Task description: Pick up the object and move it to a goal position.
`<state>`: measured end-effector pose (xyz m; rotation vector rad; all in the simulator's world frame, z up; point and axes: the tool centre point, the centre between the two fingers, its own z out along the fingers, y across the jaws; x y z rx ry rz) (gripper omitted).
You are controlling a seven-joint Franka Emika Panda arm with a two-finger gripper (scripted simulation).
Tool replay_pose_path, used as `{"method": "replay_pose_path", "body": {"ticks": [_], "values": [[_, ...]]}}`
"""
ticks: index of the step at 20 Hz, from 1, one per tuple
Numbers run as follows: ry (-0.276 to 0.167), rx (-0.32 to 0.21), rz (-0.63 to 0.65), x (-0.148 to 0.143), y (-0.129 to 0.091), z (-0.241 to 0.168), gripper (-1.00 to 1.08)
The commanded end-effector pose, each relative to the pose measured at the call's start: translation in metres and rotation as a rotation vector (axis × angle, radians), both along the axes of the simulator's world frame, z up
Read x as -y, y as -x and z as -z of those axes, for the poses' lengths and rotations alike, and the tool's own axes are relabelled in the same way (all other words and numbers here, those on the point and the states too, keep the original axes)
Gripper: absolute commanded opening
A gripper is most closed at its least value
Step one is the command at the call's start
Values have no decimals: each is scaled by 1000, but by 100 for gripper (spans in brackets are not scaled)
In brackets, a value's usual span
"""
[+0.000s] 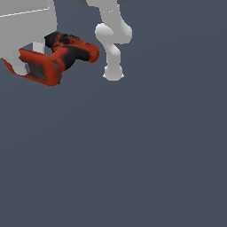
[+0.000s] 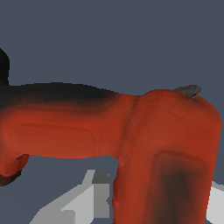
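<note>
Gripping red drill point(image 1: 66, 55) | gripper point(image 1: 37, 60) fingers point(image 2: 94, 197) closing on its handle | drill point(image 2: 131, 131) hanging above grey floor point(image 1: 133, 155), exterior view's upper left

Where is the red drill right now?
The red drill sits in the upper left of the exterior view, right against the white tool, to the left of the white arm. In the wrist view it fills most of the picture.

The drill point(image 1: 62, 57) is bright red with black patches along its body and handle, and a grey smudge on its flat red base; up close point(image 2: 131, 140) the red fades into black. The arm point(image 1: 113, 40) is plain white, the tabletop point(image 1: 133, 155) flat slate blue-grey
</note>
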<state>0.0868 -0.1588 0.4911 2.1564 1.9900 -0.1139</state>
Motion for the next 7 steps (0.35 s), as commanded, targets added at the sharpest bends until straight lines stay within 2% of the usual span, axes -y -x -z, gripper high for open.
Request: {"method": "replay_pose_path", "body": {"ticks": [1,7], "values": [[2,7,0,1,0,-7,-100],[2,7,0,2,0,-10,-100]]}}
